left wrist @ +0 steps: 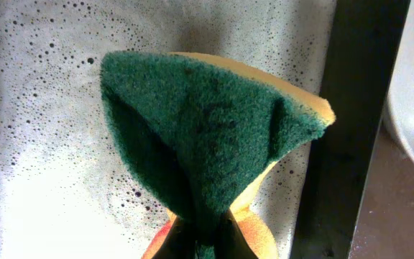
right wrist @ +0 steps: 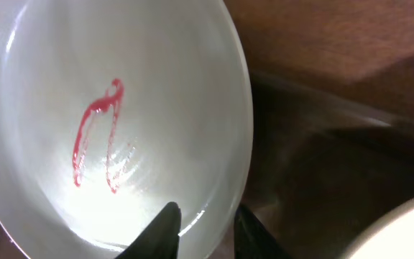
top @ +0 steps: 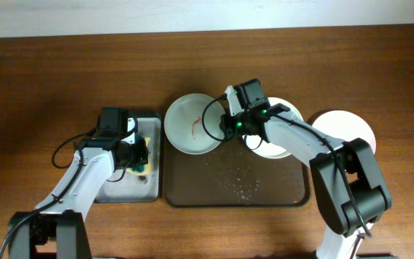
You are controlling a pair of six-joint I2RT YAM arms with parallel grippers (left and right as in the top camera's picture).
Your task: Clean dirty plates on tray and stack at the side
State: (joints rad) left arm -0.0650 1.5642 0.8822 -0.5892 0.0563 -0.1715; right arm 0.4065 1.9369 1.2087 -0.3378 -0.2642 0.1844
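In the left wrist view we see the left tool (left wrist: 201, 246) pinching a green-and-yellow sponge (left wrist: 207, 129) above a speckled grey tray (left wrist: 42, 144). The right tool (right wrist: 207, 224), spread, straddles the rim of the smeared pale mint plate (right wrist: 121, 72), far-left on the dark brown tray (top: 264, 193). All rest on a wooden bench (top: 49, 65).

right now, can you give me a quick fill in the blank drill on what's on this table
1. The left tool holds a green-faced ____ over the small grey tray.
2. The smear on the plate at the right tool is ____.
3. Only ____ white plate lies wholly off the brown tray, on the table.

Missing words: sponge; red; one
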